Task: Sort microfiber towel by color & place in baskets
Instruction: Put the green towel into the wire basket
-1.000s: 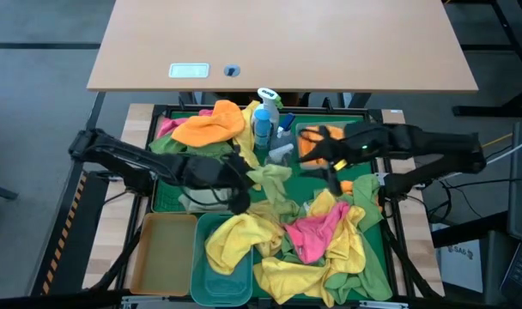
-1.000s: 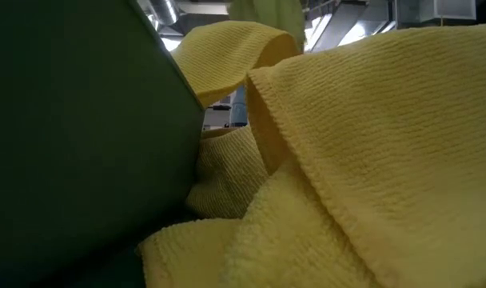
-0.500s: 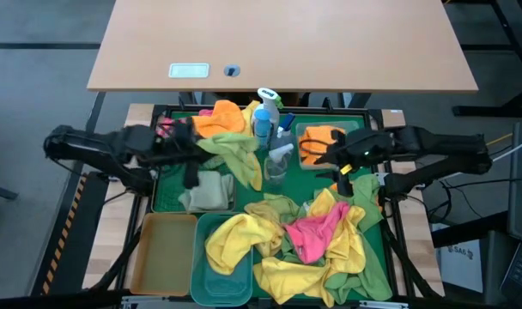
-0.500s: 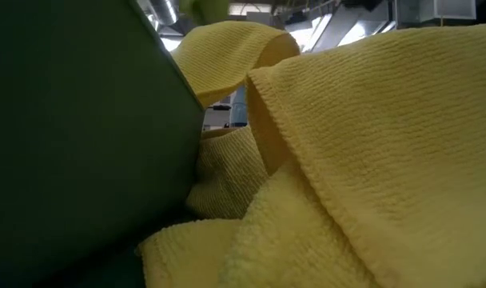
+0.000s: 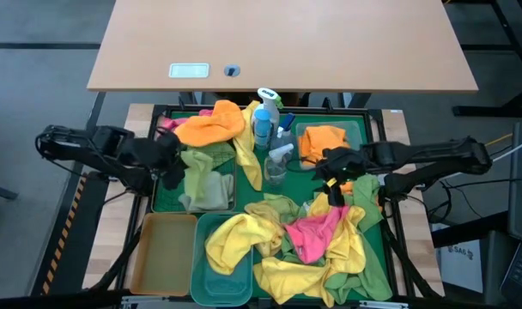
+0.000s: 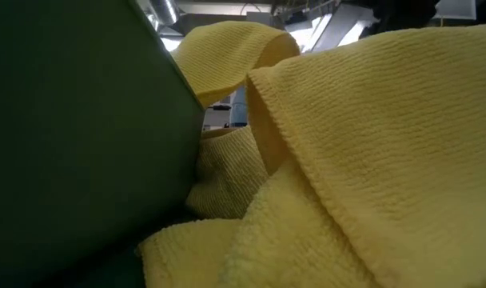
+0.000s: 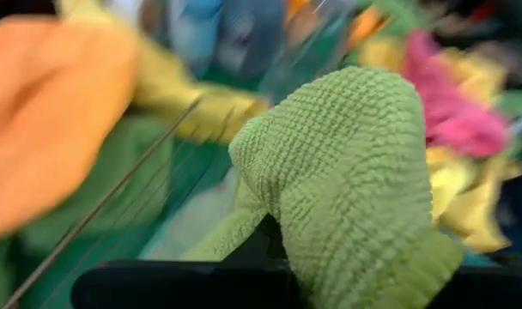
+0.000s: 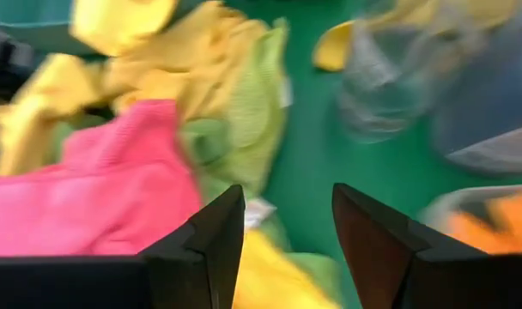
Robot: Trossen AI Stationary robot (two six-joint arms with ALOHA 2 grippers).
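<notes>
On the green tray (image 5: 166,199), the left gripper (image 5: 171,165) holds a green towel (image 7: 347,172) clamped over the wire-mesh basket (image 5: 208,180). The sorting step looks nearly done; next it must let go there. The right gripper (image 5: 334,176), beside that basket over the towel pile (image 5: 304,236), is part open and empty.

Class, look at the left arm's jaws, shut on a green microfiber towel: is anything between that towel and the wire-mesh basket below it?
Nothing visible blocks it. The left gripper holds the green microfiber towel at the wire-mesh basket, which already holds green cloth. An orange towel lies just beyond the far rim.

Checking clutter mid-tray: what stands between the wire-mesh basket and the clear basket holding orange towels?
In the high view, a blue spray bottle and a small clear bottle stand between the wire-mesh basket and the clear basket.
</notes>
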